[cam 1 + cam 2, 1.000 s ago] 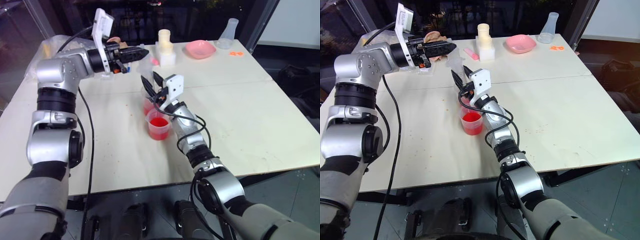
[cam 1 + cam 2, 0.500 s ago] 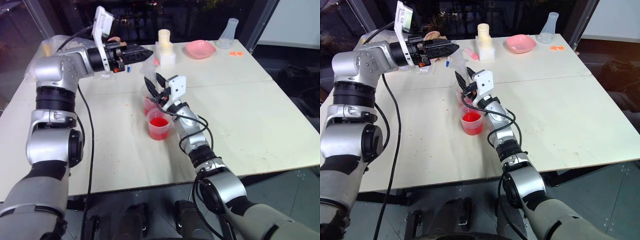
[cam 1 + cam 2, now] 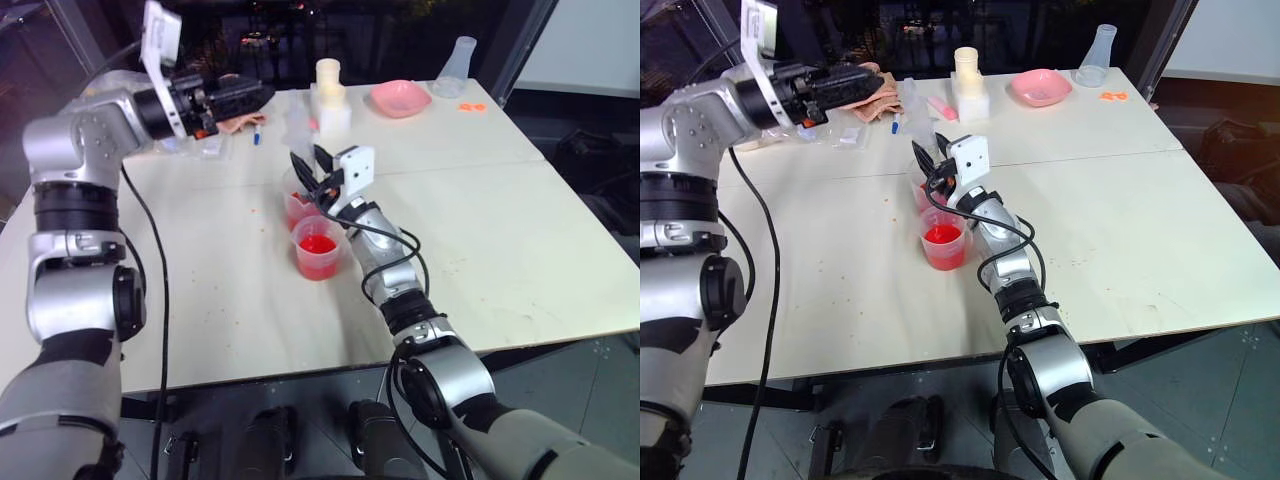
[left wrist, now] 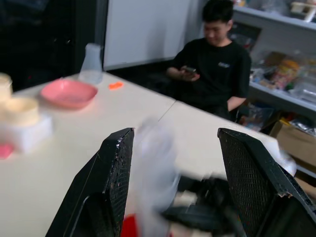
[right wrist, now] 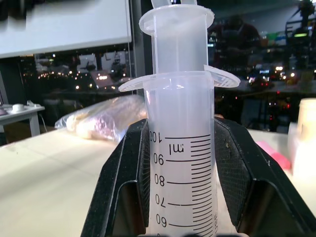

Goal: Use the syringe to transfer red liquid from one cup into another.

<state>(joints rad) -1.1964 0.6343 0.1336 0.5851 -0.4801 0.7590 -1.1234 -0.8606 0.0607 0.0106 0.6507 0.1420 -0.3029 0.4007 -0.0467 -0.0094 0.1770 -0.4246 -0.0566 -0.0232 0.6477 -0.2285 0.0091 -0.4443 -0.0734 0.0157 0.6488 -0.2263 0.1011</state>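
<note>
Right pincer: our right pincer [image 5: 180,163] is clamped on the barrel of the large clear plastic syringe [image 5: 178,148], its two black fingers [image 5: 123,173] pressed against either side just under the flange.
Left pincer: our left pincer [image 3: 245,97] stands wide apart and carries nothing; we see it at about ten o'clock from the cups, over the far part of the pale surface [image 3: 500,230].
Syringe position: we hold it upright, plunger end up, with its lower end down at the farther clear plastic cup [image 3: 298,207]; its tip is hidden from us.
Syringe look: translucent barrel with black printed graduations, whitish plunger standing partly out so that its head sits well above the flange. The stretch of barrel we can see is colourless, with no red in it.
Red liquid: bright red translucent liquid [image 3: 318,245] fills a good part of the nearer clear plastic cup [image 3: 318,250]; the farther cup also shows red low down.
Cups: they stand just beside each other, the nearer one at six o'clock from the farther.
Done so far: we judge that red already sits in both cups and that the plunger is partly drawn up, which fits a draw just made.
Left to do: we cannot tell which cup is the source, so we cannot say how many more strokes remain.
</note>
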